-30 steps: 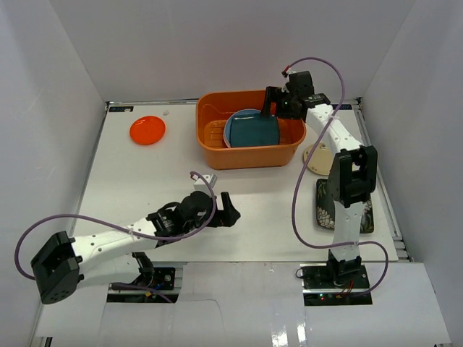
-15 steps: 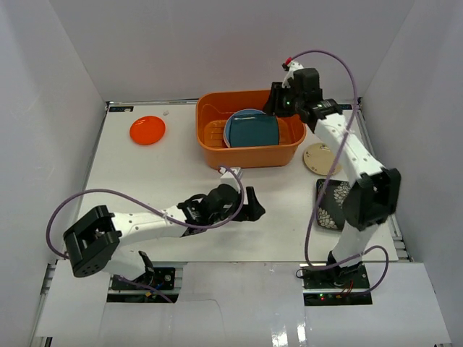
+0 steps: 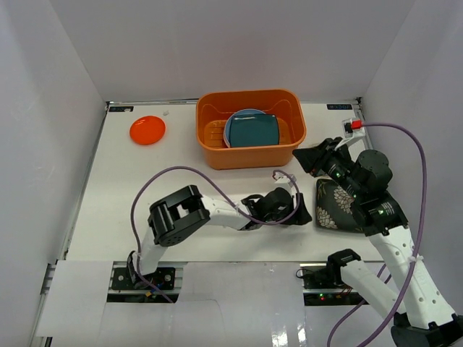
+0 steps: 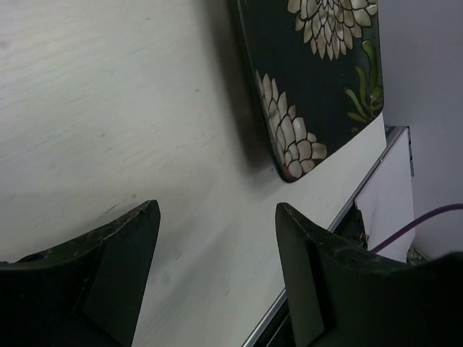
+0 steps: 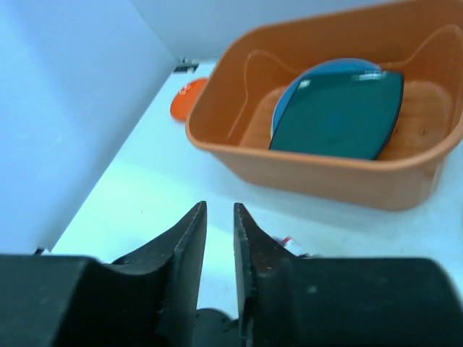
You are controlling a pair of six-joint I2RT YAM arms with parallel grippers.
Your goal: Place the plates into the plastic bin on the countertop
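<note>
The orange plastic bin (image 3: pixel 249 148) stands at the back of the white countertop (image 3: pixel 145 188). A square teal plate (image 3: pixel 253 131) leans in it on a light blue plate (image 3: pixel 230 130). An orange-red plate (image 3: pixel 147 130) lies at the back left. The black plate with white flowers (image 3: pixel 334 207) lies front right, partly under my right arm. My left gripper (image 3: pixel 301 214) is open just left of it, with bare table between its fingers (image 4: pixel 126 238) and the flowered plate (image 4: pixel 318 79) ahead. My right gripper (image 3: pixel 304 160) hovers near the bin's right corner, nearly shut and empty.
The right wrist view looks over its gripper (image 5: pixel 218 210) at the bin (image 5: pixel 318 177), the teal plate (image 5: pixel 340 119) and the distant orange-red plate (image 5: pixel 188 97). White walls close in three sides. A metal rail (image 4: pixel 318 289) edges the table near the flowered plate.
My left arm has stretched right along the table front to the flowered plate. My right arm has pulled back from above the bin to the right side, and its jaws have narrowed.
</note>
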